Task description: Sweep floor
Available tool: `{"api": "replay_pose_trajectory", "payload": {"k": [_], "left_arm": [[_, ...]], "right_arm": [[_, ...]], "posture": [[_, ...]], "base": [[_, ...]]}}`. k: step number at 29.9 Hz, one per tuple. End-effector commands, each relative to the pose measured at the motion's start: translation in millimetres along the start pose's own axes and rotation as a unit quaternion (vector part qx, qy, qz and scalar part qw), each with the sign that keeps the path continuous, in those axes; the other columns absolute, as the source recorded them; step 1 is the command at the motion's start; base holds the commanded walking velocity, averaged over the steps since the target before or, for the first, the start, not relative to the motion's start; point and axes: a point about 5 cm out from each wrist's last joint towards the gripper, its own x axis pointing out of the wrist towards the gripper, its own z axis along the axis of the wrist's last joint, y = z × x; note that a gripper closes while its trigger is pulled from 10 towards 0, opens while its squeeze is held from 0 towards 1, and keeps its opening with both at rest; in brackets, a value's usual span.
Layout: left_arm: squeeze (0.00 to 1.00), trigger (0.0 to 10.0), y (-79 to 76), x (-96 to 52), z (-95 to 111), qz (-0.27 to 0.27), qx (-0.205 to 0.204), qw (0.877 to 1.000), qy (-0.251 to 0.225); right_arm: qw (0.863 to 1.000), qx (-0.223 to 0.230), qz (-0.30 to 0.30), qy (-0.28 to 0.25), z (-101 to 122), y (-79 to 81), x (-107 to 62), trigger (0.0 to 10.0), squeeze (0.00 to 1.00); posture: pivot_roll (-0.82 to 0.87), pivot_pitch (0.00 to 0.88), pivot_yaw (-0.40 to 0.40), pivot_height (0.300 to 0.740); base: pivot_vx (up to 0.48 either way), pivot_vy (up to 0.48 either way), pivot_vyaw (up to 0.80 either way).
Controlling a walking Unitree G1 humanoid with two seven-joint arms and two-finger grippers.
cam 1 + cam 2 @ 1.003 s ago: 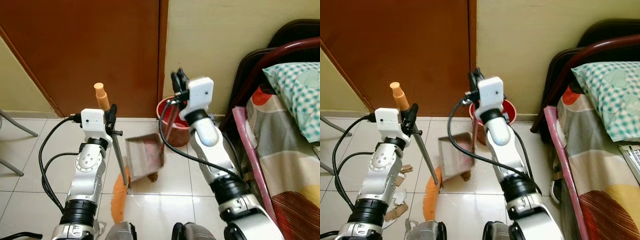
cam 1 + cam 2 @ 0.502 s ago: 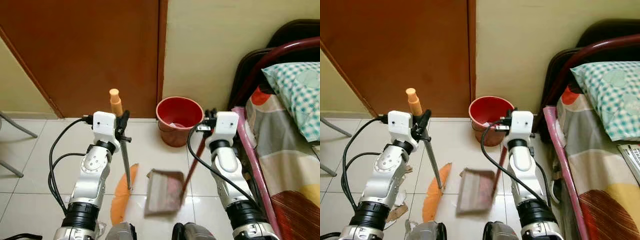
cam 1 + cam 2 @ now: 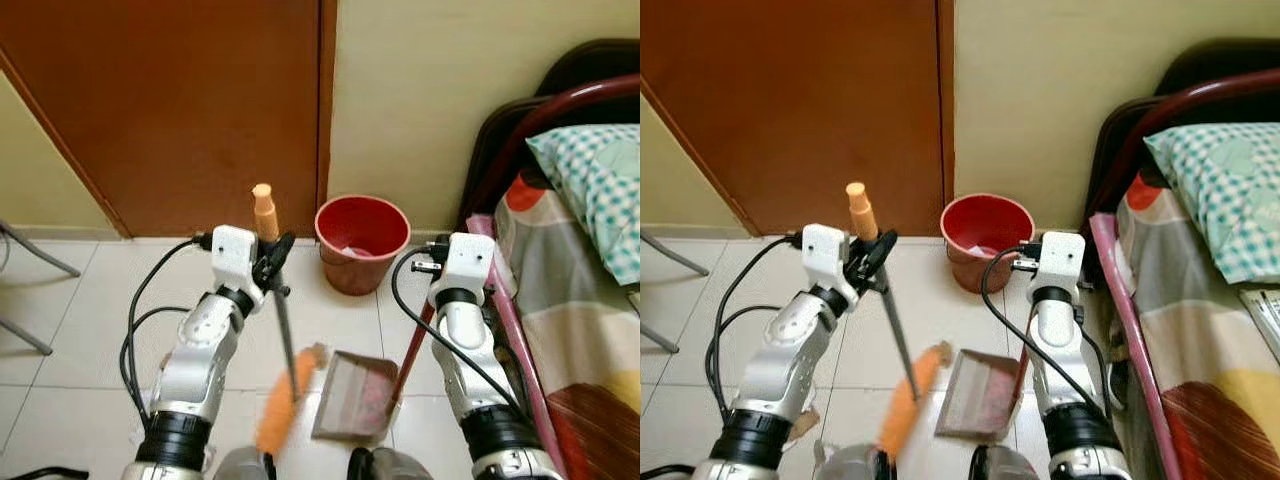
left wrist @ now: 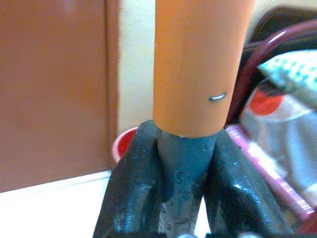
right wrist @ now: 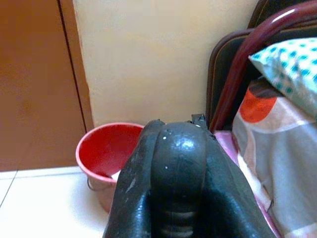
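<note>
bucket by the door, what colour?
Red. The bucket stands against the wall beside the brown door; the left eye view shows it best.

Home bedroom, bed (image 3: 585, 300) with pillow (image 3: 595, 180), wooden door (image 3: 170, 100)

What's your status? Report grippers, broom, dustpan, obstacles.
Left gripper shut on broom handle, bristles beside dustpan. Right gripper shut on dustpan handle. Red bucket ahead by wall, bed close on right.

Red bucket (image 3: 361, 242) and bed (image 3: 560, 300) block ahead-right — left tiles (image 3: 90, 310) open.
</note>
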Motion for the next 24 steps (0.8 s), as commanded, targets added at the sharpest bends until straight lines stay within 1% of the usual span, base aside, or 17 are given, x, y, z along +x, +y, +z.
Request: {"api": "replay_pose_trajectory", "payload": {"k": [1,2,3,6,9,10,11,13,14,17,18,19,20,21,22,23,24], "left_arm": [[0.00,10.0,-6.7,6.0,13,-0.016,-0.036,0.999,-0.030],[0.00,10.0,-6.6,7.3,17,-0.014,-0.043,0.998,-0.038],[0.00,10.0,-2.0,10.7,27,-0.004,-0.046,0.997,-0.058],[0.00,10.0,2.8,12.0,31,0.003,-0.042,0.997,-0.065],[0.00,10.0,17.6,10.8,40,0.027,-0.033,0.996,-0.080],[0.00,10.0,17.6,10.8,40,0.027,-0.033,0.996,-0.080],[0.00,10.0,24.8,10.0,48,0.041,-0.020,0.995,-0.092],[0.00,10.0,27.0,9.7,51,0.046,-0.015,0.994,-0.096],[0.00,10.0,36.1,9.3,66,0.059,0.006,0.991,-0.117],[0.00,10.0,43.7,9.0,83,0.069,0.026,0.987,-0.140],[0.00,10.0,43.7,9.0,83,0.069,0.026,0.987,-0.140],[0.00,10.0,47.5,8.9,91,0.074,0.035,0.985,-0.151],[0.00,10.0,47.5,8.9,91,0.074,0.035,0.985,-0.151],[0.00,10.0,51.9,8.8,100,0.079,0.044,0.982,-0.163],[0.00,10.0,58.6,8.4,111,0.090,0.058,0.979,-0.176],[0.00,10.0,58.6,8.4,111,0.090,0.058,0.979,-0.176],[0.00,10.0,61.4,8.0,112,0.095,0.063,0.978,-0.176]], "right_arm": [[1.000,-0.004,0.001,0.001,2,3.0,1.8,10.0,0.00],[1.000,-0.006,0.002,0.001,2,3.7,1.8,10.0,0.00],[1.000,-0.012,0.005,0.001,2,5.3,2.3,10.0,0.00],[1.000,-0.018,0.008,0.000,3,6.0,2.9,10.0,0.00],[0.999,-0.034,0.012,0.004,1,5.9,3.5,10.0,0.00],[0.999,-0.034,0.012,0.004,1,5.9,3.5,10.0,0.00],[0.999,-0.042,0.017,0.000,2,6.1,4.0,10.0,0.00],[0.999,-0.045,0.019,-0.001,2,6.3,4.3,10.0,0.00],[0.998,-0.056,0.030,-0.003,3,7.2,5.2,10.0,0.00],[0.997,-0.062,0.045,-0.001,3,8.9,5.8,10.0,0.00],[0.997,-0.062,0.045,-0.001,3,8.9,5.8,10.0,0.00],[0.996,-0.063,0.058,0.007,2,11.2,5.6,10.0,0.00],[0.996,-0.063,0.058,0.007,2,11.2,5.6,10.0,0.00],[0.995,-0.062,0.081,0.019,-1,15.6,4.6,10.0,0.00],[0.990,-0.060,0.125,0.040,-7,24.2,1.6,10.0,0.00],[0.990,-0.060,0.125,0.040,-7,24.2,1.6,10.0,0.00],[0.987,-0.060,0.142,0.048,-10,27.7,-0.1,10.0,0.00]], "posture": [[0.03,0.095,0.022,0.740],[0.03,0.095,0.022,0.740],[0.03,0.093,0.023,0.740],[0.03,0.093,0.023,0.740],[0.03,0.092,0.025,0.740],[0.03,0.092,0.025,0.740],[0.03,0.093,0.027,0.740],[0.03,0.093,0.027,0.740],[0.03,0.093,0.024,0.740],[0.03,0.093,0.024,0.740],[0.03,0.093,0.024,0.740],[0.03,0.093,0.024,0.740],[0.03,0.093,0.024,0.740],[0.03,0.093,0.021,0.740],[0.03,0.092,0.020,0.740],[0.03,0.092,0.020,0.740],[0.03,0.092,0.020,0.740]], "base": [[0.000,0.000,0.00],[0.000,0.000,0.00],[0.000,0.000,0.00],[0.000,0.000,0.00],[0.000,0.000,0.00],[0.000,0.000,0.00],[0.000,0.000,0.00],[0.000,0.000,0.00],[0.000,0.000,0.00],[0.000,0.000,0.00],[0.000,0.000,0.00],[0.000,0.000,0.00],[0.000,0.000,0.00],[0.000,0.000,0.00],[0.000,0.000,0.00],[0.000,0.000,0.00],[0.000,0.000,0.00]]}}
